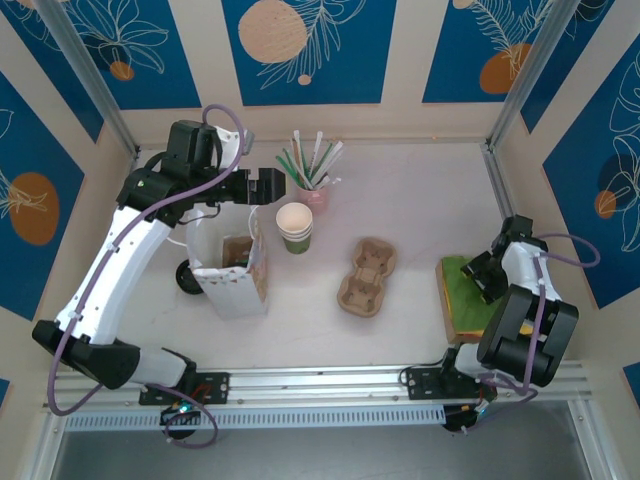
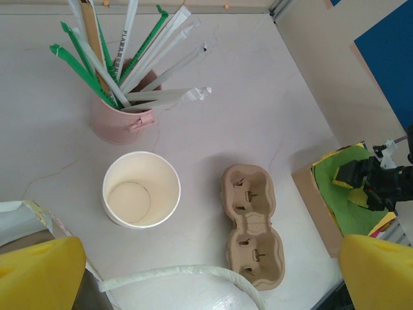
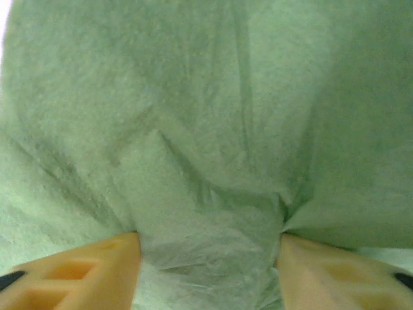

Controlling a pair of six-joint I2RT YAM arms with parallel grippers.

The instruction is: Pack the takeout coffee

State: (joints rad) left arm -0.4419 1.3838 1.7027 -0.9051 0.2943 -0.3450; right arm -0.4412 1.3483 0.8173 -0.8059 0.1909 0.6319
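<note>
Right gripper (image 3: 210, 271) pinching a green napkin (image 3: 206, 129), left gripper (image 2: 206, 284) wide open and empty

The coffee cup (image 1: 187, 276) shows as little more than a round black lid on the table (image 1: 420, 190), just left of the white paper bag (image 1: 235, 285) and partly hidden by it; its green side cannot be made out. The bag stands open with something brown inside. The left gripper hangs above a stack of lidless cups (image 2: 141, 188), with a pink cup of straws (image 2: 119, 126) behind them and a cardboard cup carrier (image 2: 253, 223) beside them. At the right edge, the right gripper's fingers have half closed, with napkin paper bunched between them
</note>
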